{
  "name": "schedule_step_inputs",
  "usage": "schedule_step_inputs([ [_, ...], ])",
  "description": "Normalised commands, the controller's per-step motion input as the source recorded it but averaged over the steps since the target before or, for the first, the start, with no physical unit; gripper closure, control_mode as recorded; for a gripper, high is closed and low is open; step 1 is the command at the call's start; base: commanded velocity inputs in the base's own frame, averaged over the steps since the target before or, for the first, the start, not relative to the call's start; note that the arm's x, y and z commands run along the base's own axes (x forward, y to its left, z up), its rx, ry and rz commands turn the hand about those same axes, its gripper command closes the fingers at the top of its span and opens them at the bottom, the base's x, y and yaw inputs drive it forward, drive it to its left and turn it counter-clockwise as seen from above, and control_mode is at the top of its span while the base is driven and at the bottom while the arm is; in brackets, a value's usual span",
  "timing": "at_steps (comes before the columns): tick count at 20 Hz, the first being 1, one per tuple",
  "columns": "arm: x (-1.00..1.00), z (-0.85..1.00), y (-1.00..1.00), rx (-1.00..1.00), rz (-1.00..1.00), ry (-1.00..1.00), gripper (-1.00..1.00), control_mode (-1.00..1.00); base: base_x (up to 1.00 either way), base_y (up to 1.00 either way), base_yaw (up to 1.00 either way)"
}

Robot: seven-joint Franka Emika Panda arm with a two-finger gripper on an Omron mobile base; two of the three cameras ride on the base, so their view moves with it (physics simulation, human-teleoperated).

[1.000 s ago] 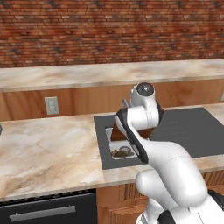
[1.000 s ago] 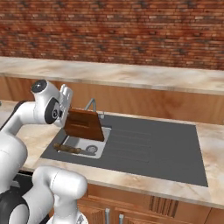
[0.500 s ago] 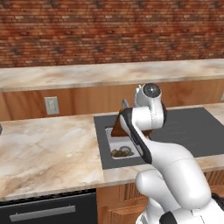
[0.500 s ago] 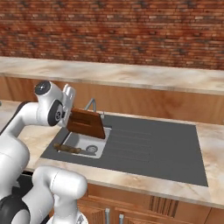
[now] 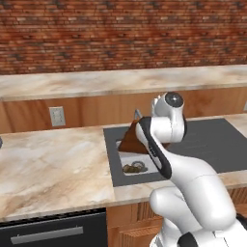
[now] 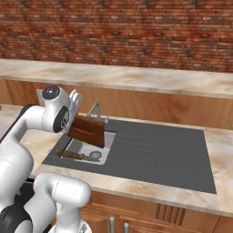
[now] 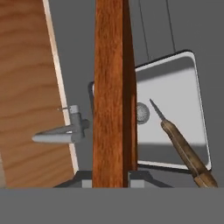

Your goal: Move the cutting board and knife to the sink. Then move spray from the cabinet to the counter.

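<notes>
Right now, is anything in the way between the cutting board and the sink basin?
Only the knife, lying along the near side of the basin floor. The cutting board hangs edge-up in the jaws over the sink, beside the faucet.

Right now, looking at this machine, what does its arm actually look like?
The arm is glossy white, built of fat rounded segments, with dark bands and a round dark cap at the joints. No cables show. Its gripper has small dark grey jaws.

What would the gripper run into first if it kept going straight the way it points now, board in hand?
Probably the sink basin. The gripper is shut on the cutting board, whose far edge leads. The knife lies off to one side; the faucet to the other. Depth is unclear.
</notes>
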Motion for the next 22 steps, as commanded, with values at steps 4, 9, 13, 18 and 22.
schedule_step_inputs([
  [4,-0.28,-0.24,-0.12,0.34,-0.14,0.0,1.0,-1.0,0.0,0.0,0.0],
  [9,-0.13,-0.12,-0.08,0.28,-0.11,0.0,1.0,-1.0,0.0,0.0,0.0],
  [13,-0.02,-0.04,-0.08,0.18,-0.06,0.0,1.0,-1.0,0.0,0.0,0.0],
  [18,0.0,0.0,0.0,0.0,0.0,-0.05,1.0,-1.0,0.0,0.0,0.0],
  [22,0.0,0.0,0.0,0.0,0.0,-0.14,1.0,-1.0,0.0,0.0,0.0],
])
